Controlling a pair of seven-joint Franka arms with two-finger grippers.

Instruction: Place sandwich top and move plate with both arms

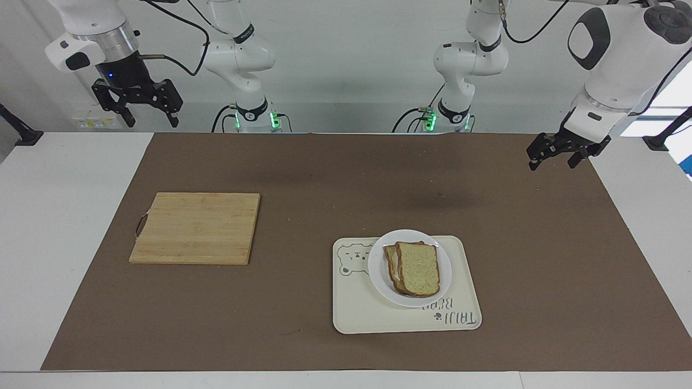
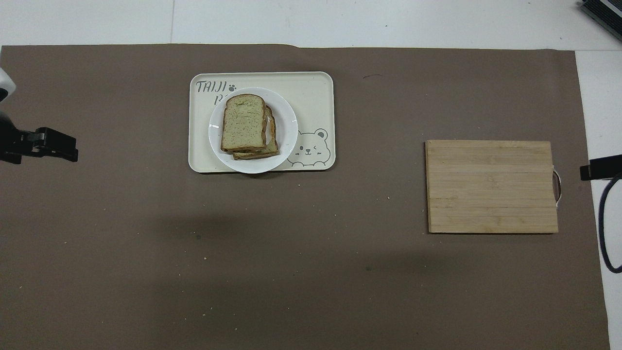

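The sandwich top [image 1: 417,268], a pale speckled slice with a brown crust, lies on a stack of bread on the small white plate [image 1: 440,281]. The plate stands on the cream tray [image 1: 359,310]. In the overhead view the sandwich top [image 2: 243,121] covers less than half of the plate [image 2: 287,130]. My left gripper [image 1: 551,163] hangs open and empty, up in the air over the mat's edge at the left arm's end; it also shows in the overhead view [image 2: 72,150]. My right gripper [image 1: 152,121] is open and empty, raised high at the right arm's end [image 2: 586,172].
A wooden cutting board [image 1: 197,227] lies on the brown mat toward the right arm's end, also seen from overhead [image 2: 491,187]. The tray with the bear drawing [image 2: 311,92] sits on the mat [image 1: 324,178] nearer the left arm's end.
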